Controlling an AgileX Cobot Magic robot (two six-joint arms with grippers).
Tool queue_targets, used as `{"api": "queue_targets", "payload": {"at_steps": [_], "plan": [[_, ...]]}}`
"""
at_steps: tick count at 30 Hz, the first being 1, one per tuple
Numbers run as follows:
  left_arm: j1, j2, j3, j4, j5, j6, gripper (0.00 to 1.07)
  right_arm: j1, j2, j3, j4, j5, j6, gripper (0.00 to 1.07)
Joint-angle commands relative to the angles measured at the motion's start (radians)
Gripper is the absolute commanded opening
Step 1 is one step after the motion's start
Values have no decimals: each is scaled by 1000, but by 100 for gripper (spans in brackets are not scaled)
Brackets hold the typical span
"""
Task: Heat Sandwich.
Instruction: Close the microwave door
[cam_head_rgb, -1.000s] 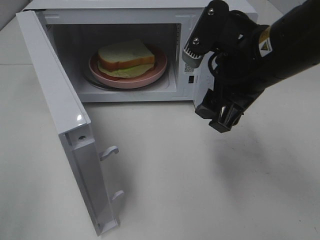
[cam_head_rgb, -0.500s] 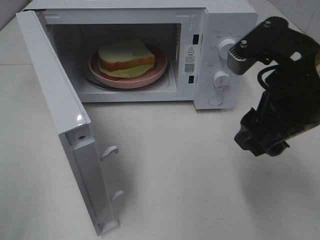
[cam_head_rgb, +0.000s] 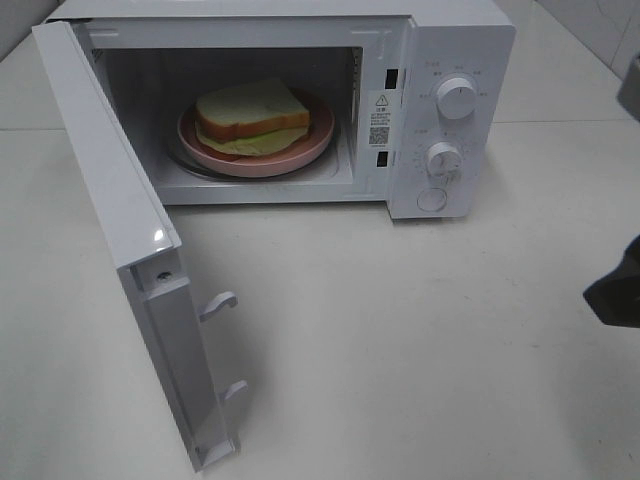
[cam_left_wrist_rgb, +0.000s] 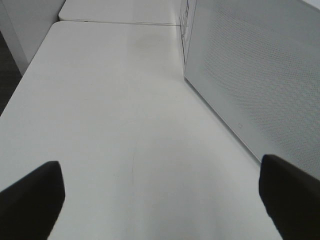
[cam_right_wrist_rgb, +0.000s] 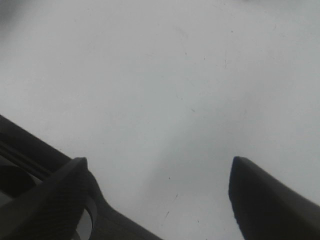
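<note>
The white table (cam_head_rgb: 420, 360) spreads before you. The microwave (cam_head_rgb: 455, 40) stands at 12 o'clock, its door (cam_head_rgb: 110, 220) swung wide toward 8 o'clock, across the left approach. In the cavity at 11 o'clock, the pink plate (cam_head_rgb: 312, 145) carries the sandwich (cam_head_rgb: 250, 108). Your right arm (cam_head_rgb: 615, 295) shows only at the 4 o'clock edge. The right gripper (cam_right_wrist_rgb: 160, 187) hangs over bare table, fingers released and empty. The left gripper (cam_left_wrist_rgb: 160, 200), beside a white perforated panel (cam_left_wrist_rgb: 260, 75), gapes empty too.

The left gripper (cam_left_wrist_rgb: 160, 205) is wide open over the white table (cam_left_wrist_rgb: 110, 100). The dotted microwave door (cam_left_wrist_rgb: 260, 75) stands near.
</note>
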Motion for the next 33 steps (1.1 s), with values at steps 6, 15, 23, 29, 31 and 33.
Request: {"api": "queue_targets", "payload": {"at_steps": [6, 15, 23, 29, 31, 33], "plan": [[2, -28, 2, 0, -9, 0, 103, 0, -123, 5, -1, 147, 32, 76], [2, -28, 2, 0, -9, 0, 103, -38, -270, 26, -5, 204, 60, 76], [2, -28, 2, 0, -9, 0, 103, -226, -386, 108, -3, 170, 21, 76], [2, -28, 2, 0, -9, 0, 103, -345, -505, 176, 4, 112, 14, 76], [2, -28, 2, 0, -9, 0, 103, -358, -524, 184, 3, 112, 11, 76], [2, -28, 2, 0, -9, 0, 103, -399, -575, 206, 7, 111, -12, 76]]}}
